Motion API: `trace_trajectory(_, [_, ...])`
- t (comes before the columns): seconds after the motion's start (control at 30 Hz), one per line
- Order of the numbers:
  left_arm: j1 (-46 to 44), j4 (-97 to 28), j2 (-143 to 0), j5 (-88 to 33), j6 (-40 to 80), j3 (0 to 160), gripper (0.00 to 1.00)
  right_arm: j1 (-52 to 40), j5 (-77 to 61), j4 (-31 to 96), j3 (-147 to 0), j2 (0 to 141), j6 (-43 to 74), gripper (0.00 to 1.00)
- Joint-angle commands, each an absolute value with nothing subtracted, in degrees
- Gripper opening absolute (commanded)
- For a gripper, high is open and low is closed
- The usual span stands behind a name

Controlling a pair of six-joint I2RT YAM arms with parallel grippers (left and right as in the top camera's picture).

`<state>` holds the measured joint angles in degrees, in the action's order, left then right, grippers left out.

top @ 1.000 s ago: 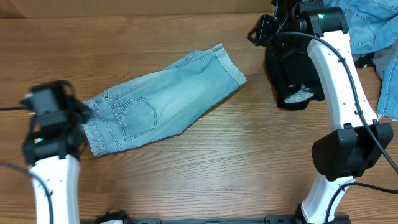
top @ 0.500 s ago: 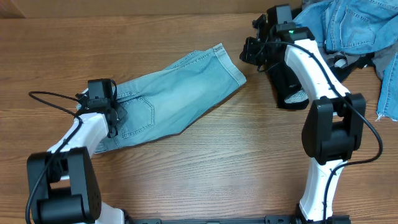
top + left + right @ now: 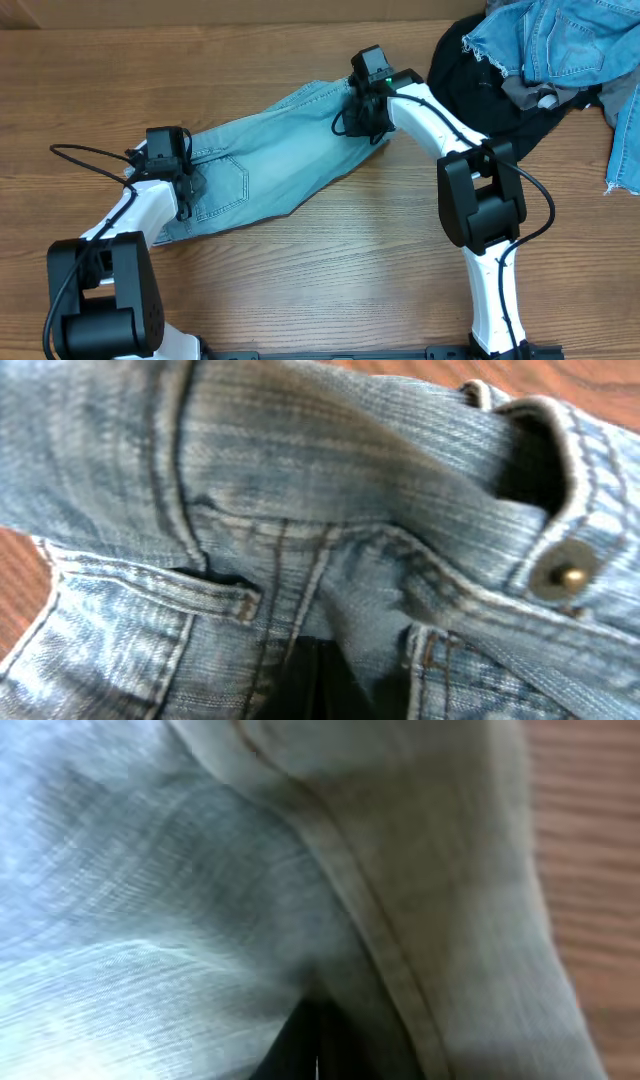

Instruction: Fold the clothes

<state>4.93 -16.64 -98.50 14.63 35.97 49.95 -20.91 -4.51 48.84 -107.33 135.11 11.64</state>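
The pale light-blue denim trousers (image 3: 270,165) lie slantwise across the table, waistband at the lower left and hem at the upper right. My left gripper (image 3: 186,190) sits on the waistband end, shut on the denim. In the left wrist view a fold of the denim (image 3: 300,460) rises from between the dark fingertips (image 3: 300,690), near a metal button (image 3: 572,575). My right gripper (image 3: 358,118) is at the hem end, shut on the cloth. In the right wrist view the stitched hem (image 3: 370,920) runs up from the closed gripper (image 3: 318,1055).
At the back right lies a pile of other clothes: a black garment (image 3: 470,60), frayed mid-blue denim (image 3: 550,40) and a bit of grey (image 3: 520,95). More denim (image 3: 625,150) hangs at the right edge. Bare wooden table (image 3: 330,270) lies in front.
My right arm swung left from the black garment to the trousers' hem. My left arm came in from the left edge onto the waistband, then held still. The hem corner is now bunched.
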Motion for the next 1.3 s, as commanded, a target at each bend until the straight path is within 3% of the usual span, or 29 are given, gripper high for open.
trace_trajectory(0.0, [1.8, -13.0, -100.1, 13.5, 32.8, 51.7, 0.04, -20.1, 2.1, 57.3, -106.9, 137.6, 19.5, 0.04])
trace_trajectory(0.2, [-0.6, -5.7, -104.6, 10.9, 29.5, 56.9, 0.04, -22.3, -1.6, 71.7, -106.8, 137.6, 29.3, 0.04])
trace_trajectory(0.53, [-1.9, -15.5, -111.4, 12.4, 21.6, 72.6, 0.04, -25.1, -4.1, 78.0, -106.8, 136.0, 34.5, 0.04])
trace_trajectory(0.7, [-2.1, -23.6, -111.4, 12.0, 21.8, 76.0, 0.04, -22.6, 1.3, 76.0, -109.1, 121.7, 30.2, 0.04])
trace_trajectory(0.77, [-2.3, -25.2, -111.4, 12.0, 21.8, 76.0, 0.04, -20.1, -1.7, 74.1, -109.1, 116.5, 25.7, 0.47])
trace_trajectory(0.83, [-2.3, -26.0, -111.4, 12.0, 21.9, 76.0, 0.04, -16.4, -9.2, 72.5, -108.9, 114.0, 20.4, 0.73])
trace_trajectory(0.87, [-2.5, -26.2, -111.4, 12.0, 22.2, 76.0, 0.04, -14.0, -13.8, 72.0, -108.5, 113.8, 16.9, 0.8])
trace_trajectory(1.1, [-3.0, -26.3, -111.4, 12.0, 22.3, 76.0, 0.04, -3.5, -35.7, 62.5, -94.0, 114.0, 0.2, 0.97])
trace_trajectory(1.27, [-3.0, -26.3, -111.4, 12.0, 22.3, 76.0, 0.04, -1.7, -36.2, 54.1, -83.3, 114.3, -1.9, 1.0])
